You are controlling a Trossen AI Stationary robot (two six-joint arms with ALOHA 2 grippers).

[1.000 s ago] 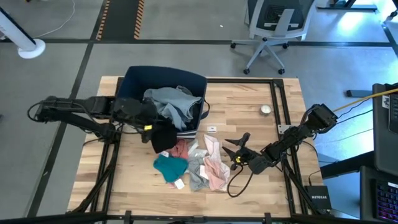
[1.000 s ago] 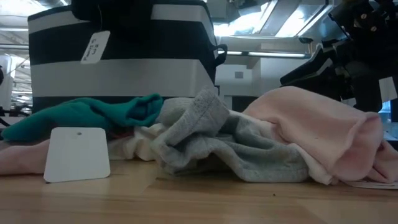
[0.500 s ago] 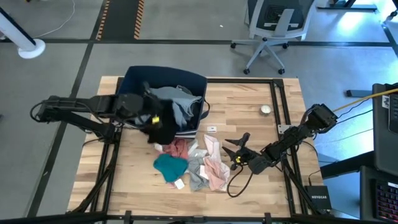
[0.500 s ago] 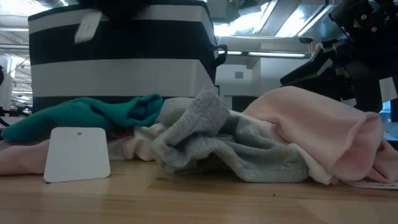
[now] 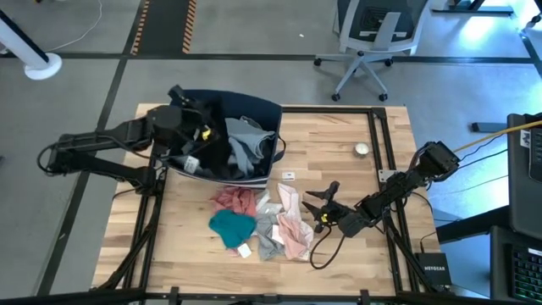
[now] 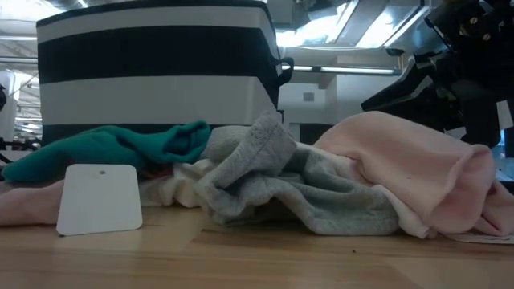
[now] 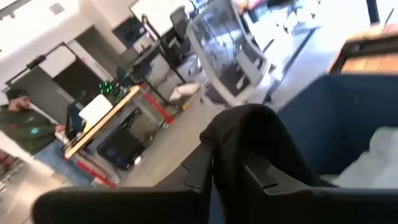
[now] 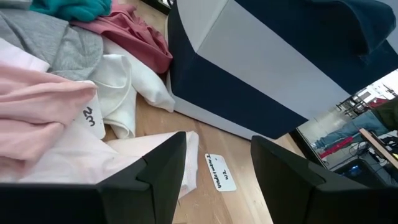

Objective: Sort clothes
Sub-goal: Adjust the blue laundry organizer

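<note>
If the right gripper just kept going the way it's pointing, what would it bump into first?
Probably the pale pink garment lying just ahead of the open right gripper, with the small white tag on the wood between its fingers. Beyond those stands the striped bin. Depth is hard to judge.

Cannot tell the grip of the left gripper (image 5: 193, 135) over the bin (image 5: 258, 110) from above. Black piece (image 7: 249, 146) draped across the fingers, hiding the tips. Bin cut off at the low view's top edge. Lettering on the paper tag (image 8: 219, 173) too small to read.
</note>
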